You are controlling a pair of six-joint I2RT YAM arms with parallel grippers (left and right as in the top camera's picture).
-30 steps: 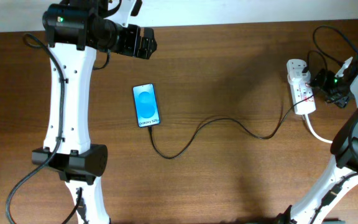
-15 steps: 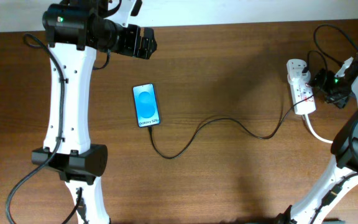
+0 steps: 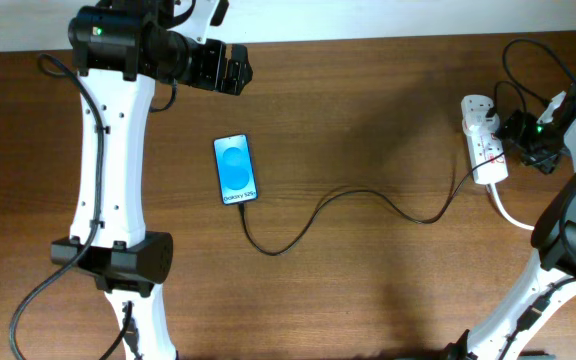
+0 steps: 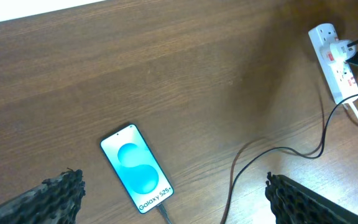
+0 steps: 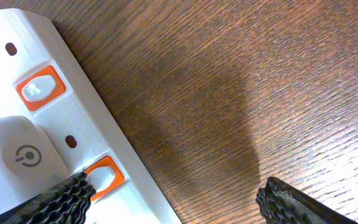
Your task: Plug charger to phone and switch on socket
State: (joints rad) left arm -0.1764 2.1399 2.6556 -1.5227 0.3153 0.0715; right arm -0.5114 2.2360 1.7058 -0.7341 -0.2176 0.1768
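And here's the phone (image 3: 236, 170), flat on the brown table (image 3: 388, 290), left of centre, screen lit blue with the Galaxy lettering at its near end. The charger (image 3: 348, 193) meets the phone's bottom edge and, from both the overhead and the left wrist view, the tip looks seated in the port. From there the thin black cable dips toward the near side, loops back up and snakes all the way right across the wood to the socket (image 3: 483, 140). The socket lies at the far right of the table, with its thick white cord (image 3: 508, 215) curling off its near end. Up by the table's far edge the left gripper (image 3: 230, 68) hovers, well apart from the phone, its jaws spread wide with nothing between them. The wrist camera looks down at a slant on the phone through that gap. Over to the right, the right gripper (image 5: 173, 193) is right on the socket, jaws parted and grasping nothing. One finger (image 5: 61, 199) sits against the strip, its tip just beside the lower switch (image 5: 107, 176), next to a white adapter (image 5: 17, 158) marked with a power symbol. Whether that finger is pressing the switch I cannot tell. The other finger hangs out over bare wood. The upper switch (image 5: 40, 88) shows orange-red with a bright spot on its face.
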